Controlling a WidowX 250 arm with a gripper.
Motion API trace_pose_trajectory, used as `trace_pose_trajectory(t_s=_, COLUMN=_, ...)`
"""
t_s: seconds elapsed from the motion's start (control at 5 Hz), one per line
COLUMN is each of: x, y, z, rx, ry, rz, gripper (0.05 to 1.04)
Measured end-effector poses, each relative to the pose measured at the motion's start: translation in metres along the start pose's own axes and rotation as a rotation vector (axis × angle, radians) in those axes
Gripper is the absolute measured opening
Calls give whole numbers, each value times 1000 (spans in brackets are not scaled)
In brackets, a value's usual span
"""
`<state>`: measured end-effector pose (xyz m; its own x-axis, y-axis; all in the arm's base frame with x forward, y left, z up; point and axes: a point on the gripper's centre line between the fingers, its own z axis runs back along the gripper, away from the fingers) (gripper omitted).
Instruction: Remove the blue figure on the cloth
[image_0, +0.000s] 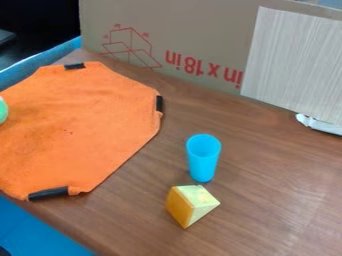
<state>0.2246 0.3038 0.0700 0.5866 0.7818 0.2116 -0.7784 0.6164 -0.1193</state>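
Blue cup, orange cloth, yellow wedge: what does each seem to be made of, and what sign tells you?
The blue cup looks like smooth plastic: even colour, thin rim. The orange cloth seems matt, soft fabric: no shine, faintly mottled surface. The yellow wedge could be painted wood or plastic: flat, evenly coloured faces.

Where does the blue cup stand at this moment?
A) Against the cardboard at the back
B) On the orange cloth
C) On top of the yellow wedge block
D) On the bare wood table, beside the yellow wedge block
D: the blue cup stands on the brown wood, just behind the yellow wedge block and off the orange cloth.
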Motion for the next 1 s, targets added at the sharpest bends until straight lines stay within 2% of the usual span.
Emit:
trace_pose_trajectory(t_s=0.6, x=8, y=2, z=-13, rx=-5, ry=63, rz=85, gripper=1000)
trace_pose_trajectory(t_s=1.0, x=9, y=2, z=-20, rx=-5, ry=66, rz=114, gripper=1000)
